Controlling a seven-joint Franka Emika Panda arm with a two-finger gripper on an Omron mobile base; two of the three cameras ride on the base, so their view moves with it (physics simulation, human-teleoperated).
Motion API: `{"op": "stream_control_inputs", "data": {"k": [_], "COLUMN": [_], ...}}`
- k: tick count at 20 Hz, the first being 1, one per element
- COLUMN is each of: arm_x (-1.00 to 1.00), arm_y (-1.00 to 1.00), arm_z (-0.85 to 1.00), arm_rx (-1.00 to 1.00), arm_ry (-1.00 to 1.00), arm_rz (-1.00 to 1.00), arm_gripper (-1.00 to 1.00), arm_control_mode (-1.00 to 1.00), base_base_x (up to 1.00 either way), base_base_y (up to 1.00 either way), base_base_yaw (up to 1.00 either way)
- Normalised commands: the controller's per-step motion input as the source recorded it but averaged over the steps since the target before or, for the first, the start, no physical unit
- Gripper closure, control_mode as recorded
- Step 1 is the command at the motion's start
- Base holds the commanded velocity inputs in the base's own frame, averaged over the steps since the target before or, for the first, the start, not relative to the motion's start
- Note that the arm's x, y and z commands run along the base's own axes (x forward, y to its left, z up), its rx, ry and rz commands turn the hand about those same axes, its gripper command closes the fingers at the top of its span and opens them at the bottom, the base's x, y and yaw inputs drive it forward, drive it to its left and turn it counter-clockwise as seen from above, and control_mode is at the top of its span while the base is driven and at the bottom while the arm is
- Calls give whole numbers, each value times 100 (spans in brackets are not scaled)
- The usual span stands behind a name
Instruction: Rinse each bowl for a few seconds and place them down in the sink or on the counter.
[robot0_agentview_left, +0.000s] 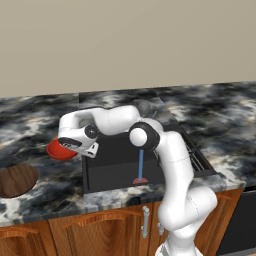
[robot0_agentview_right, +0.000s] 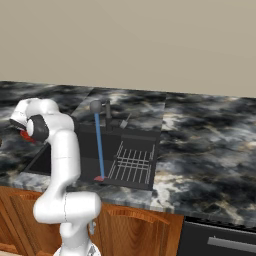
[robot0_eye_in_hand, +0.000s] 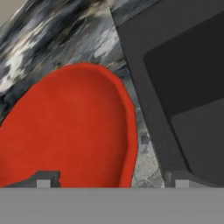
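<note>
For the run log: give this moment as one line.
gripper: open around red bowl rim | red bowl: over counter, left of sink | water: running | brown bowl: on counter

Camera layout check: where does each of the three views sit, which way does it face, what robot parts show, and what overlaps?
Left base view: behind-left of the arm, looking forward-down at the sink, counter, red bowl and wooden bowl; arm rises lower right.
Right base view: behind-right, same sink with rack and faucet; arm rises lower left.
Hand view: on the hand, looking along the fingers at the red bowl beside the sink edge.
Shared: sink, counter, red bowl.
</note>
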Motion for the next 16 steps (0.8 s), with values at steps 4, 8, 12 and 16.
{"op": "stream_control_inputs", "data": {"k": [4,8,12,16], "arm_x": [0,-17,-38,-46], "arm_y": [29,19,11,16], "arm_z": [42,45,40,31], "arm_rx": [-14,-11,-5,0], "arm_ry": [0,1,5,10], "arm_rz": [-3,0,1,2], "arm_gripper": [-100,-100,-100,-100], "arm_control_mode": [-100,-100,-100,-100], "base_base_x": [0,0,0,0], "base_base_y": [0,0,0,0], "base_base_yaw": [0,0,0,0]}}
